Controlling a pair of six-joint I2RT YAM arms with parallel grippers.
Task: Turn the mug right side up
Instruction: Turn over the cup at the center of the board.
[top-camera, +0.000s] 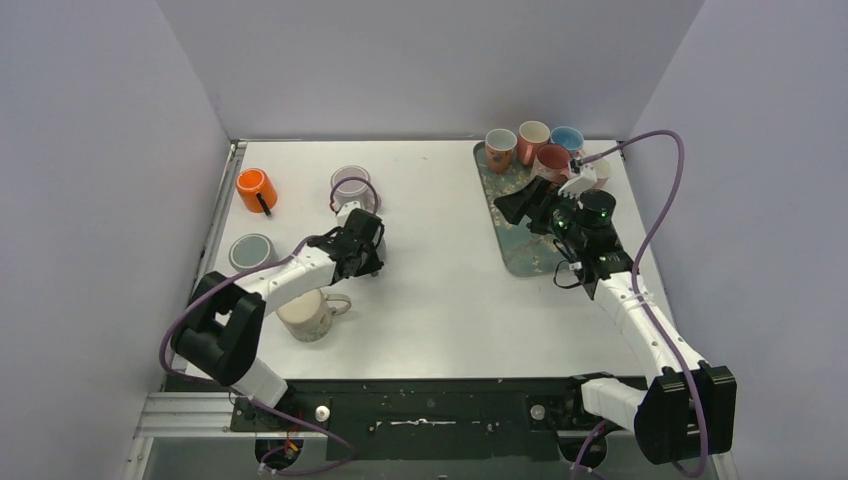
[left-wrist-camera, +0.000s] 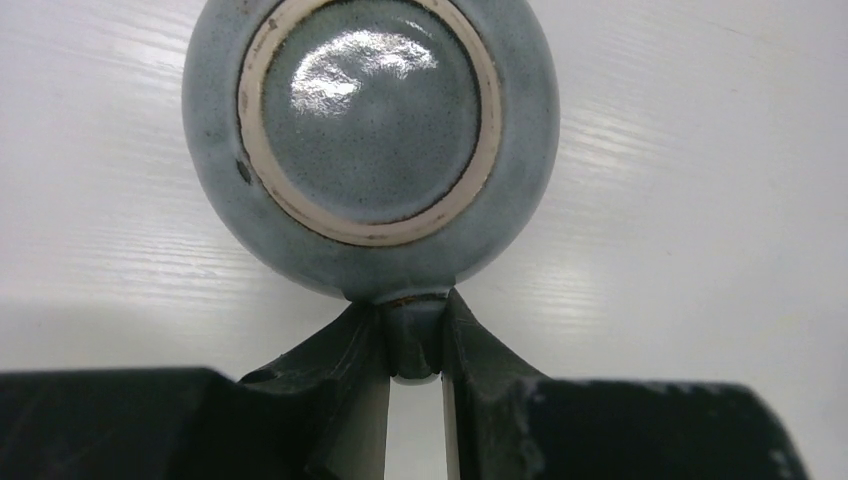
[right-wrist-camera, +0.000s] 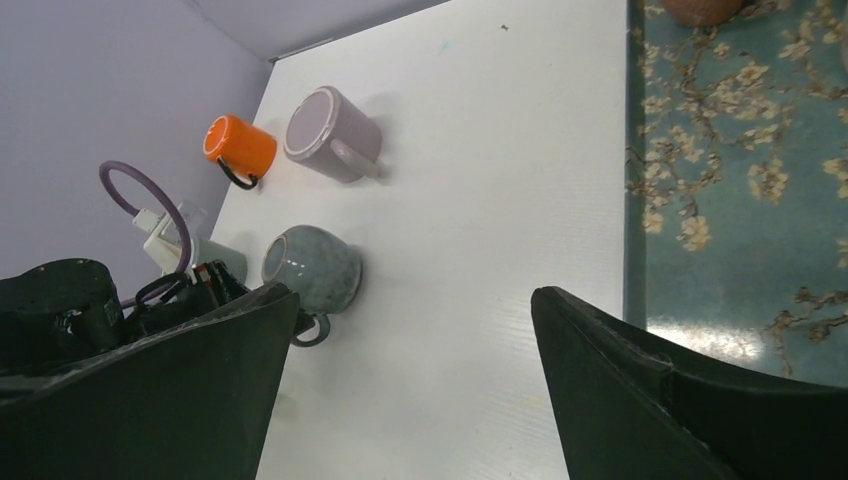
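A grey-blue speckled mug (left-wrist-camera: 370, 110) stands upside down on the white table, its glazed base up. My left gripper (left-wrist-camera: 413, 310) is shut on the mug's handle (left-wrist-camera: 413, 340), fingers on either side of it. In the top view the left gripper (top-camera: 362, 248) covers the mug at centre left. The mug also shows in the right wrist view (right-wrist-camera: 312, 268). My right gripper (right-wrist-camera: 412, 295) is open and empty, held above the left edge of the tray (top-camera: 515, 250).
An orange mug (top-camera: 256, 190) stands upside down at the back left. A lilac mug (top-camera: 352, 187) and a grey-green mug (top-camera: 250, 252) are base up. A cream mug (top-camera: 310, 315) stands upright by the left arm. The floral tray holds several mugs (top-camera: 533, 145).
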